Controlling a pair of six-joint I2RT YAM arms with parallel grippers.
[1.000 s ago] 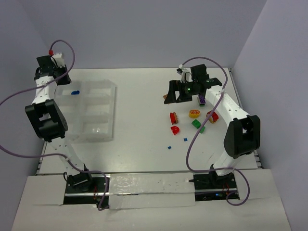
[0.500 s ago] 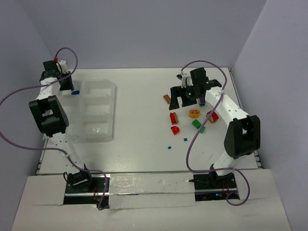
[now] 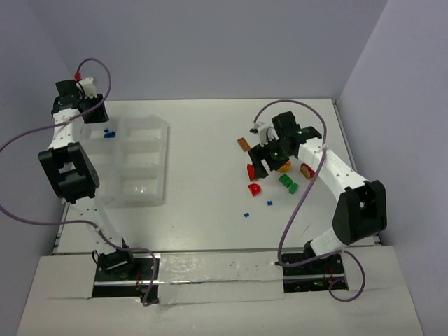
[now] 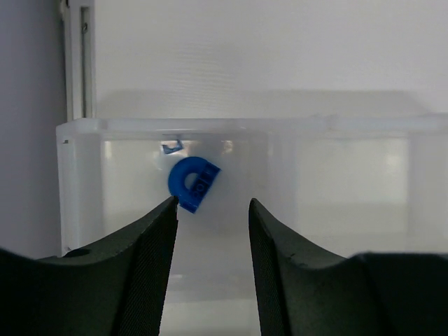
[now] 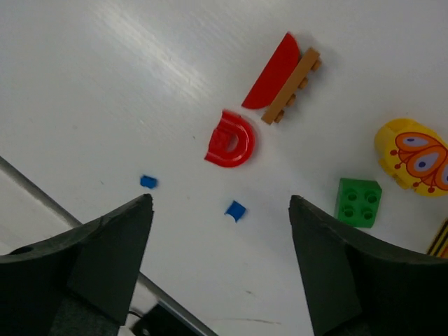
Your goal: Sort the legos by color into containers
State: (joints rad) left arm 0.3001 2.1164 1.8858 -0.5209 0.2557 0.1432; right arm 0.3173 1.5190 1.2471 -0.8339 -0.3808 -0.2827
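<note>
Top external view puts the tray at the far left of the surface, with one blue arch lying in its far-left compartment. The left end effector points at that piece with jaws apart and nothing between them. The right end effector, also spread wide and empty, hangs above the loose pieces at right.

We judge blue as begun and a tiny blue bit as the likely next pick. That bit lies almost under the right jaws, apart from its neighbours, so the next move calls for a straight descent and a close across it. The red arch lies just farther than the bit and could get nudged; a second bit lies further left. The red wedge touches a brown plate, so we expect that pair to need parting. The green brick and yellow piece lie off to the right, out of the way
</note>
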